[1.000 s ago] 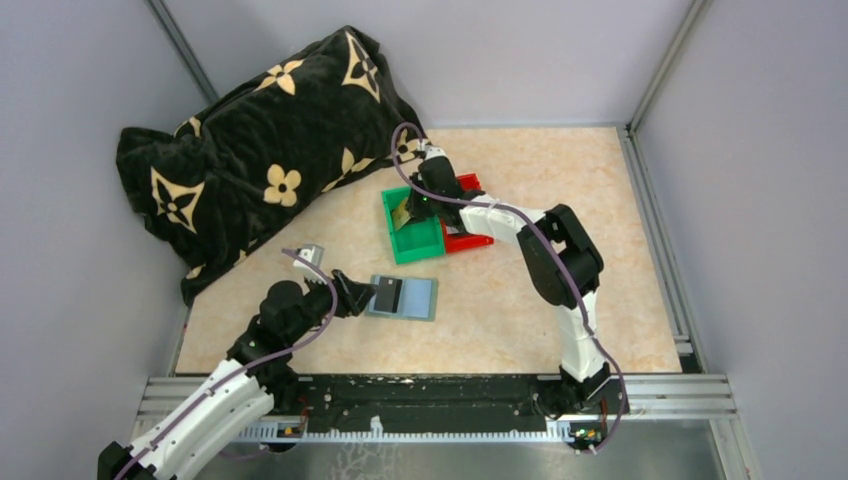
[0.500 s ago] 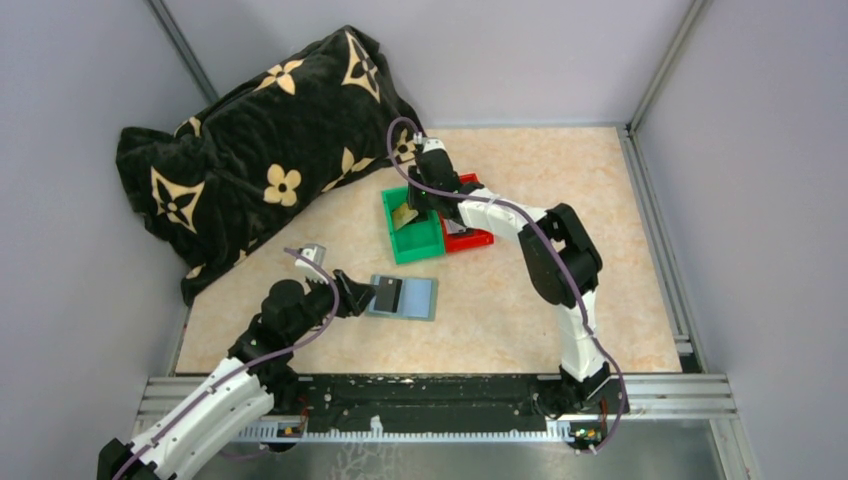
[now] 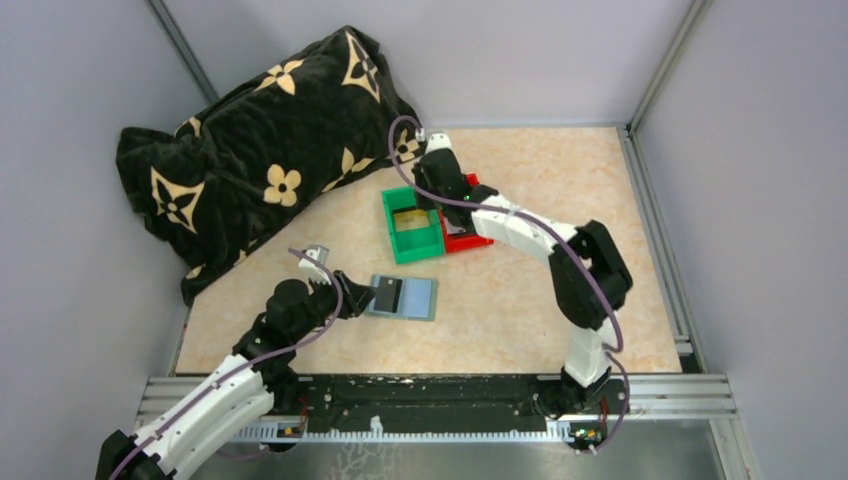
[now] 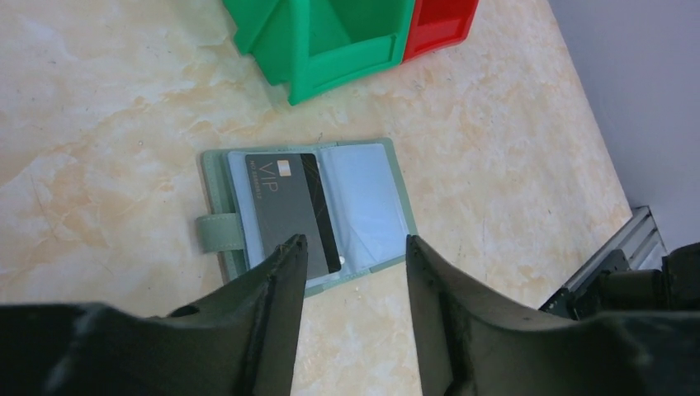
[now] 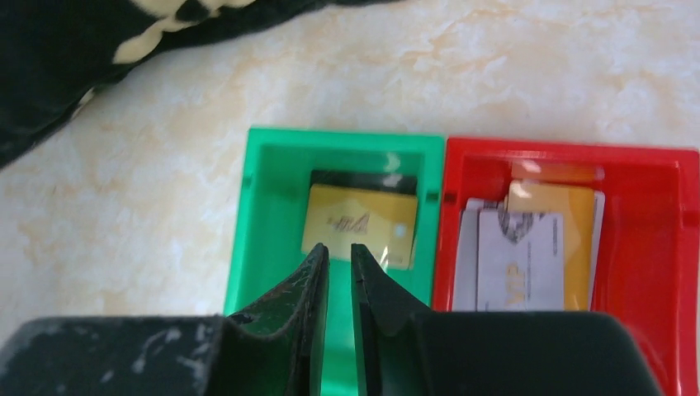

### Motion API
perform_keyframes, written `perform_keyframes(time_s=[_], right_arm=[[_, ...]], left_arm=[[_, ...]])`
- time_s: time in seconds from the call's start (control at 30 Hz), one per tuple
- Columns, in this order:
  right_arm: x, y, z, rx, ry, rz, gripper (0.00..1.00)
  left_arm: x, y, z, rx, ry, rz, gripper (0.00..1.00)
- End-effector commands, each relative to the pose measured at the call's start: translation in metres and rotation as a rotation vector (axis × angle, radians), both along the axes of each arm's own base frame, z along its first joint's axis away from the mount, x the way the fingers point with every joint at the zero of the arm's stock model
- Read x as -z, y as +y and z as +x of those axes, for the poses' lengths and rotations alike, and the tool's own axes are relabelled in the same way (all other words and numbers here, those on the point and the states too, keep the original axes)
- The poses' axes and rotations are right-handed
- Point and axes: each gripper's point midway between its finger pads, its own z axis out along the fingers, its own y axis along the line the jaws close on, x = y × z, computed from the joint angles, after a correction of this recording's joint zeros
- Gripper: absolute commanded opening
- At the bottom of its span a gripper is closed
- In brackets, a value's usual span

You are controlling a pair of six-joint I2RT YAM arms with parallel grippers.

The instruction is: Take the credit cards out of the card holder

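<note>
Wallet (image 4: pixel 307 216): open flat on the surface (image 3: pixel 520 300), black card (image 4: pixel 290 208) in it.
Left hand (image 4: pixel 351 272): spread above the wallet.
Right hand (image 5: pixel 339 285): pressed together, empty, over the green bin (image 5: pixel 264 214) holding a gold card (image 5: pixel 360 223).

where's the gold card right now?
In the right wrist view the gold card lies flat inside the green bin, just left of the red bin, under the right gripper.
</note>
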Motion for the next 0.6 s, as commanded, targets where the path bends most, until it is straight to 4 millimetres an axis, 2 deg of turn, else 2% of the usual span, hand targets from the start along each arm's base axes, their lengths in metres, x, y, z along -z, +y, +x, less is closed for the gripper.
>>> perform_keyframes(time_s=[0.0,0.03,0.07,0.1,0.13,0.27,0.4,0.47,0.57], right_arm=[[-0.051,0.007,-0.049,-0.063,-0.117,0.042,0.13],[-0.046,0.009,-0.064,-0.082,-0.115,0.038,0.10],[-0.048,0.009,-0.082,-0.099,-0.120,0.050,0.05],[-0.042,0.010,-0.098,-0.112,-0.107,0.054,0.00],[-0.029,0.012,-0.118,-0.131,-0.078,0.061,0.00],[0.000,0.020,-0.171,-0.195,0.022,0.138,0.00],[0.018,0.036,-0.202,-0.264,0.106,0.281,0.00],[0.023,0.040,-0.212,-0.289,0.130,0.384,0.08],[0.030,0.042,-0.215,-0.296,0.147,0.470,0.22]], left_arm=[[0.006,0.000,0.006,-0.031,0.036,-0.001,0.44],[0.010,0.001,0.007,-0.038,0.053,0.012,0.34],[0.013,0.001,0.007,-0.040,0.070,0.028,0.20],[0.016,0.001,0.008,-0.044,0.085,0.043,0.06],[0.018,0.002,0.009,-0.047,0.096,0.055,0.00],[0.019,-0.002,0.012,-0.024,0.097,0.080,0.00],[0.023,-0.009,0.011,0.013,0.102,0.083,0.00],[0.034,-0.007,0.012,0.002,0.140,0.107,0.00],[0.059,-0.004,0.008,-0.006,0.244,0.170,0.00]])
